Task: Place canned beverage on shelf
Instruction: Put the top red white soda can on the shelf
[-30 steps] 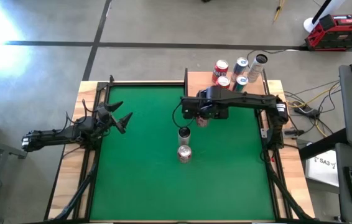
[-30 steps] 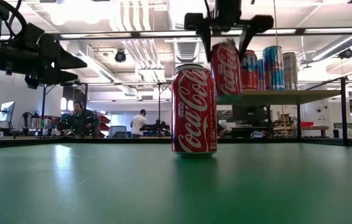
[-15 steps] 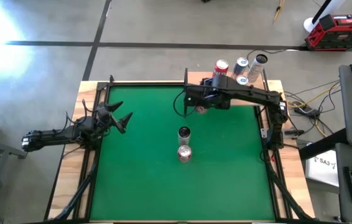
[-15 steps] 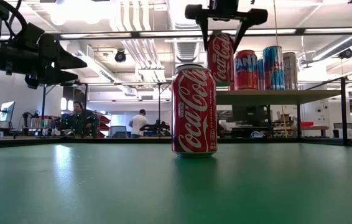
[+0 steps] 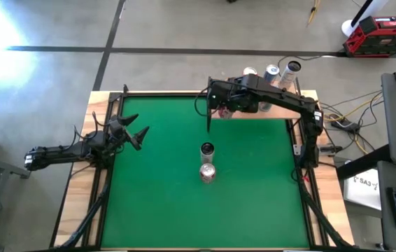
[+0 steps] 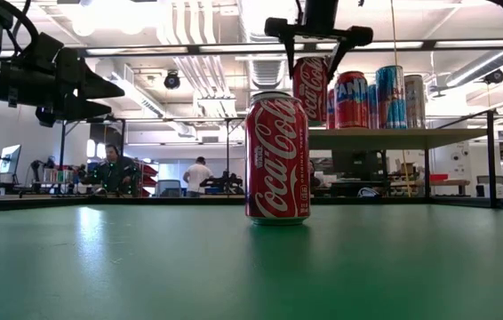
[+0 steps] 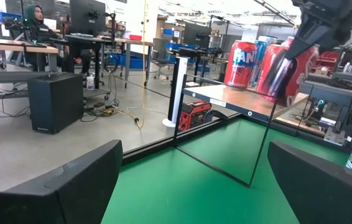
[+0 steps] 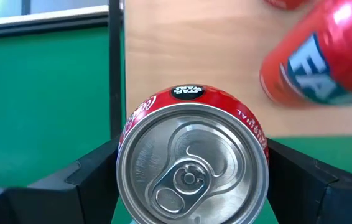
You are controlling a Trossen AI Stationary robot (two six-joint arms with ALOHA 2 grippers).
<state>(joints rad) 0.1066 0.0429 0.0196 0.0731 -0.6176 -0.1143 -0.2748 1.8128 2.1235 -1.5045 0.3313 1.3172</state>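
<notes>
My right gripper (image 5: 224, 110) is shut on a red cola can (image 6: 310, 87), held over the near left corner of the tan shelf (image 5: 254, 112) at the table's far right. On the shelf stand a red Fanta can (image 6: 351, 100), a blue can (image 6: 390, 96) and a silver can (image 6: 414, 98). Two more cans rest on their bases on the green table, one (image 5: 207, 149) behind the other (image 5: 207, 173); the low view shows only a cola can (image 6: 277, 158). My left gripper (image 5: 138, 136) waits open at the table's left edge. My right gripper pinches the cola can's round wall just below its top rim (image 8: 126, 155) between its two fingers (image 8: 89, 180), one on each side. The fingers come from above, slanting down. The can hangs nearly upright, top up, lifted clear above the shelf's board.
The shelf's thin dark frame post (image 7: 269, 140) stands at its near left corner, close below the held can. Bare tan board (image 8: 194, 62) lies left of the Fanta can. A dark rail (image 5: 163, 94) runs round the green table.
My right gripper has carried the cola can up and toward the table's far edge, from above the green table near the standing cans to over the shelf's near left corner. The can stays upright in the hold. The cans on the table have kept still.
</notes>
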